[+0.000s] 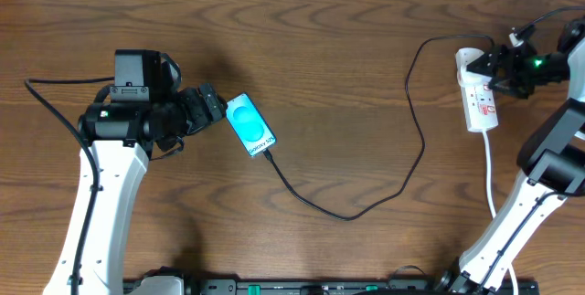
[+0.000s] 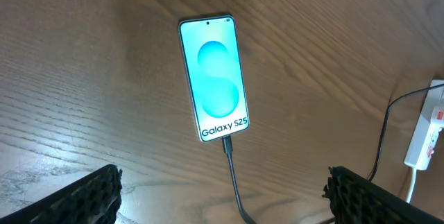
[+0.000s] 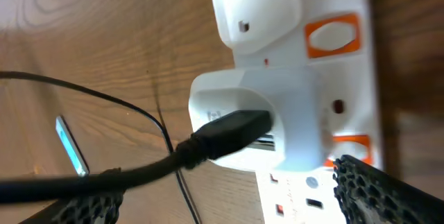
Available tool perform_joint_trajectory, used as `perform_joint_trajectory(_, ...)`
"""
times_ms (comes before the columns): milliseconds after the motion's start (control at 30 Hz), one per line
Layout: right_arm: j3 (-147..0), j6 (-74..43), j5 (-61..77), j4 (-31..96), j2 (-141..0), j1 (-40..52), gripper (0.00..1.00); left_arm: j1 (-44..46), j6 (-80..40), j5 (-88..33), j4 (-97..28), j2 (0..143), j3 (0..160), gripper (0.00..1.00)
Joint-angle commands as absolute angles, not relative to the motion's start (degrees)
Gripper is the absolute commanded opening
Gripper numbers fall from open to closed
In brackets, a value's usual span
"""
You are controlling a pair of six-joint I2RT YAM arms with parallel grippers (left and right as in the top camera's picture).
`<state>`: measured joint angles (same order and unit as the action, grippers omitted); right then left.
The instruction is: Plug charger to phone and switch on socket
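The phone (image 1: pixel 250 124) lies on the table with its cyan screen lit, and it shows in the left wrist view (image 2: pixel 212 78) reading "Galaxy S25". The black charger cable (image 1: pixel 366 202) runs from the phone's lower end, where its plug tip (image 2: pixel 227 144) sits in the port, across the table to a white adapter (image 3: pixel 243 116) in the socket strip (image 1: pixel 479 94). My left gripper (image 1: pixel 208 105) is open just left of the phone, its fingers (image 2: pixel 222 196) spread well above the table. My right gripper (image 1: pixel 501 68) is open over the strip, its fingers (image 3: pixel 229 196) astride the adapter and cable.
The strip's thick white cord (image 1: pixel 490 172) runs down toward the table's front edge at the right. Orange-red switches (image 3: pixel 333 33) mark the strip. Bare wood lies between the phone and the strip, crossed only by the black cable.
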<state>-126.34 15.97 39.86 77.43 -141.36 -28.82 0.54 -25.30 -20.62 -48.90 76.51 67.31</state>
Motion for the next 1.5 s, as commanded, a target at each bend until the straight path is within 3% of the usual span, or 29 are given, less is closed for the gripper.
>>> perform_joint_trajectory(0,-128.6,15.4,40.0,77.7,-140.3,-29.3,0.97,0.3,-25.2,-19.8,-49.1,76.7,67.8,0.95)
perform_joint_trajectory(1467,-127.7,15.0,32.2,77.5,-140.4,-25.6,0.96,0.3,-25.1,-19.8,-49.0,76.7,67.8,0.95)
